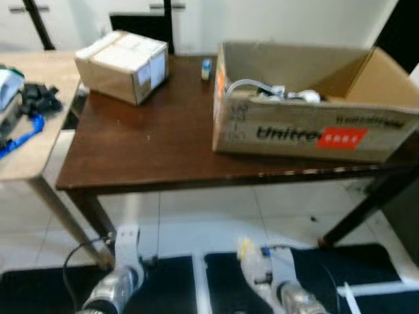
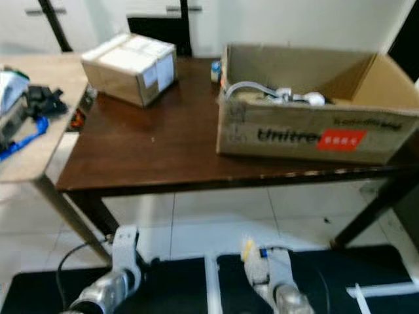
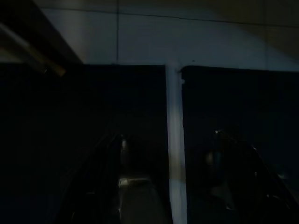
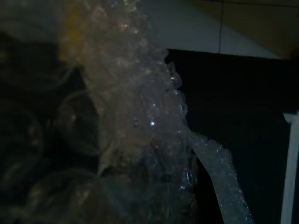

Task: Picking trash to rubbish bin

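Note:
A crumpled piece of clear bubble wrap (image 4: pixel 135 116) with a yellow scrap at one end sits right against my right wrist camera. In the eye views the same wrap (image 1: pixel 249 256) hangs at my right gripper (image 1: pixel 263 267), low over the black floor mat, and the gripper is shut on it. My left gripper (image 3: pixel 168 140) hangs low at my left side over the mat, its two dark fingers (image 3: pixel 122 142) spread apart with nothing between them. Its silver arm (image 1: pixel 118 284) is seen at the bottom of the eye views.
A dark brown table (image 1: pixel 150 140) stands ahead with an open Unitree cardboard box (image 1: pixel 308 134) holding cables and a smaller taped box (image 1: pixel 121 65). A pale table (image 1: pixel 29 154) with a blue strap is at the left. Black mats (image 1: pixel 170 281) lie on white tiles.

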